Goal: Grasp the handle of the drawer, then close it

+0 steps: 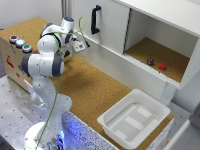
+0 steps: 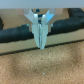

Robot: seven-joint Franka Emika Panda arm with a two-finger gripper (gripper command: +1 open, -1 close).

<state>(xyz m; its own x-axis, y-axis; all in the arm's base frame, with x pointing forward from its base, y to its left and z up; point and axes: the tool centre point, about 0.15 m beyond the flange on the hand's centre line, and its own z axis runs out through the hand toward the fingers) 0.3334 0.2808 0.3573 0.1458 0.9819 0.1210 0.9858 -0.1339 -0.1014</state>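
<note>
The handle [image 1: 95, 19] stands upright on the drawer [image 1: 107, 22] panel, above the cork worktop [image 1: 95, 90]. Gripper [image 1: 87, 44] sits below it, apart; fingers [image 2: 41, 37] pressed together, holding nothing.

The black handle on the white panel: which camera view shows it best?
The exterior view. There the handle shows whole, upright on the drawer. The wrist view shows the gripper over cork and a thick black bar behind the fingers; no whole handle can be made out.
</note>
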